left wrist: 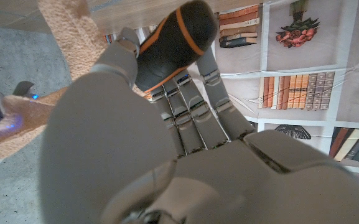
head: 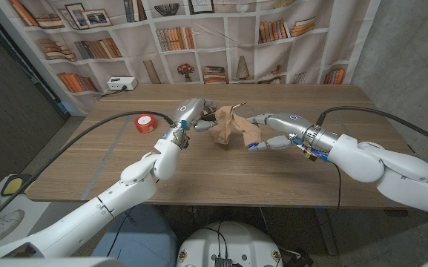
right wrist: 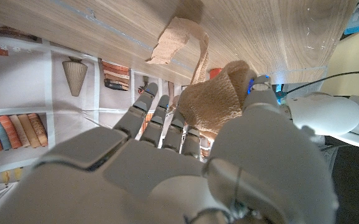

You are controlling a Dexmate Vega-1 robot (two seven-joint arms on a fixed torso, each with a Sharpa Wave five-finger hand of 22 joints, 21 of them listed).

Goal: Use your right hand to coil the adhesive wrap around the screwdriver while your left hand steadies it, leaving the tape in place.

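Two hands meet over the middle of the table in the head view. Our left hand (head: 189, 113), just left of centre, has its fingers wrapped around the handle of the screwdriver (left wrist: 173, 43); the left wrist view shows that handle as black with orange stripes, poking out above the closed fingers (left wrist: 191, 109). Our right hand (head: 273, 132), just right of centre, pinches the loose, crumpled end of the tan adhesive wrap (head: 227, 127) between thumb and fingers, with the other fingers spread toward the left hand. In the right wrist view the fuzzy tan wrap bunches against the thumb, and a strip of it runs up past the fingertips (right wrist: 157, 109) toward the wooden table (right wrist: 260, 31).

The wrap hangs in a wrinkled mass between both hands at the centre of the head view, touching the left hand's fingers on one side and held by the right on the other. We cannot tell how much of the screwdriver's shaft it covers.

Further left of the left hand, a red roll of tape (head: 146, 123) lies on the table (head: 87, 170). Near the table's far left edge, in the upper left of the frame, sits a white power strip (head: 122, 84). Behind it hangs a backdrop printed with bookshelves (head: 199, 37). We can read no brand, label or writing anywhere, and no container is in sight.
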